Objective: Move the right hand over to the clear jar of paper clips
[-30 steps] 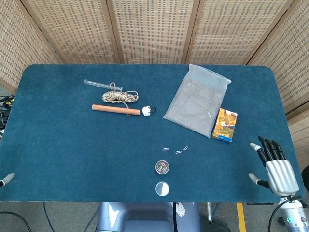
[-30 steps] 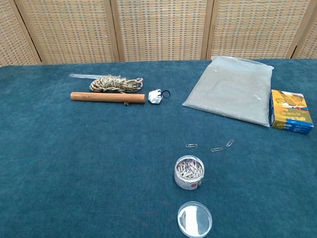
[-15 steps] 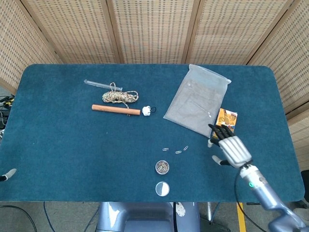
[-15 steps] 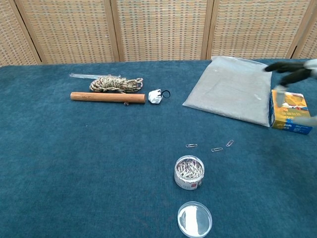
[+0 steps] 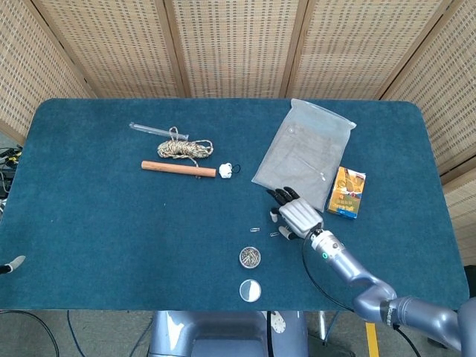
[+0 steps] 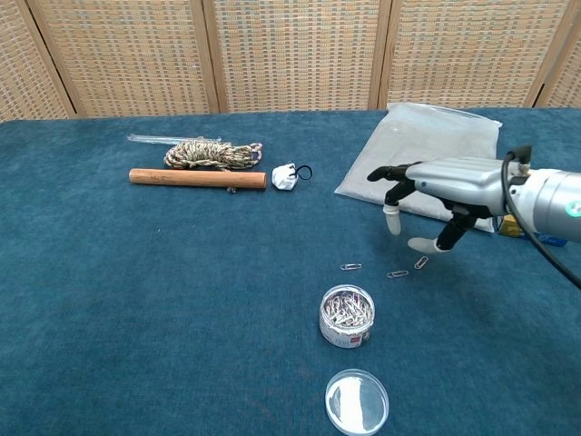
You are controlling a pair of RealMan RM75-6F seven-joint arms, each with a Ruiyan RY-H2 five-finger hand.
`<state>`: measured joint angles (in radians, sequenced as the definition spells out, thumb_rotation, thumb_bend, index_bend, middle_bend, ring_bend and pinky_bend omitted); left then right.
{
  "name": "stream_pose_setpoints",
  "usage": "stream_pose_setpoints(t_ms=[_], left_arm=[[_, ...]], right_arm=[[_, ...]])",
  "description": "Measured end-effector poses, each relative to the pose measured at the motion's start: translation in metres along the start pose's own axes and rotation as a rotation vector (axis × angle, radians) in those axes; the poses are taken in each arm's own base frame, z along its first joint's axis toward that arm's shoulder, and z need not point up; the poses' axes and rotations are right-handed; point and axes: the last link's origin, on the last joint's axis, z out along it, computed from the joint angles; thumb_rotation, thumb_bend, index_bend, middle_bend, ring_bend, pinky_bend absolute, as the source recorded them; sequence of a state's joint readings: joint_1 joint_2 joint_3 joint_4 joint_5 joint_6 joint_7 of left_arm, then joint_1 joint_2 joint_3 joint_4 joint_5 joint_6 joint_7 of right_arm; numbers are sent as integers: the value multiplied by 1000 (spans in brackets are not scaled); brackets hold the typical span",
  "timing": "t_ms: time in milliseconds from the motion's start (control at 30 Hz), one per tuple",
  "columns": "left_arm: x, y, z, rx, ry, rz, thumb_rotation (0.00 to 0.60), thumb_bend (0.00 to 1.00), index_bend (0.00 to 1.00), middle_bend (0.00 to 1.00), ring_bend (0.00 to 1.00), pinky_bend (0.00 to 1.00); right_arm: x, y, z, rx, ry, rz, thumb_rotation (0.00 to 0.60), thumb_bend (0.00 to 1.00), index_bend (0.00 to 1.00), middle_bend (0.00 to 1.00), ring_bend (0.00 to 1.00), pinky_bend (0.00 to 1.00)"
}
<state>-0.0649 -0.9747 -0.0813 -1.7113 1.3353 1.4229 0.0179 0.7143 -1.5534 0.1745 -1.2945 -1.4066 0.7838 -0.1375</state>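
The clear jar of paper clips (image 5: 250, 258) (image 6: 347, 317) stands open near the table's front edge, its round lid (image 5: 250, 290) (image 6: 357, 401) lying just in front of it. My right hand (image 5: 295, 215) (image 6: 436, 191) hovers above the cloth, to the right of and behind the jar, fingers spread and holding nothing. It hangs over the loose paper clips (image 6: 397, 272) scattered behind the jar. Only a fingertip of my left hand (image 5: 10, 263) shows at the left edge of the head view.
A grey plastic pouch (image 5: 301, 155) and an orange-blue box (image 5: 346, 193) lie at the back right. A wooden stick (image 5: 178, 169), a coil of rope (image 5: 185, 149), a clear tube (image 5: 152, 129) and a small white object (image 5: 227, 170) sit at the back left.
My right hand has swept from the table's right edge leftward, past the orange-blue box, and now hovers just right of and behind the jar. The jar and lid have not moved.
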Motion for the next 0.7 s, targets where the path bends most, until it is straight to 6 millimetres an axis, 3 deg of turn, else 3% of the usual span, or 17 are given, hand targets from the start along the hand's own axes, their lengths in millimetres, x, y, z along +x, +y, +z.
stream_pose_setpoints(t_ms=[167, 700], left_arm=[[-1, -1, 2, 7, -9, 3, 600, 97, 0, 0, 0, 0], [-3, 1, 0, 1, -7, 11, 600, 98, 0, 0, 0, 0]], right_arm=[[-11, 2, 8, -11, -23, -35, 600, 381, 465, 0, 0, 0], [-23, 4, 4, -5, -39, -73, 600, 379, 468, 0, 0, 0]])
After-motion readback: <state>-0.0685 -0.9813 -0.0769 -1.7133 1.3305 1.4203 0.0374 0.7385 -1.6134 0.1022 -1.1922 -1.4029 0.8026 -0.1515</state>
